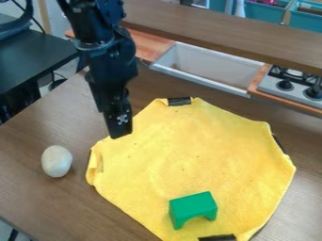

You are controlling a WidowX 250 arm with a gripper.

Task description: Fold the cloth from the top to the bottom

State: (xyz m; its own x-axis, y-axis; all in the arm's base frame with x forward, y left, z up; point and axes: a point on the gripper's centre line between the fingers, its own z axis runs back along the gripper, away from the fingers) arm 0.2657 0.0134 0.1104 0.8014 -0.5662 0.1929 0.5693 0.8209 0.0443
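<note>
Nearest the camera, at the bottom edge of the frame, lies 1 black strip (pixel 217 237) on the border of the yellow cloth (pixel 189 155); this cloth is spread wide from the centre to the lower right, with small turned edges at its top and left. 1 green arch-shaped block (pixel 192 207) rests on its lower part; 1 whitish egg-shaped object (pixel 56 161) lies on the table (pixel 37 197) at the left, apart from the cloth. The end effector (pixel 120 133) points down at the cloth's upper-left edge; I cannot tell how far it is open, if it touches the cloth, or if it grips something.
</note>
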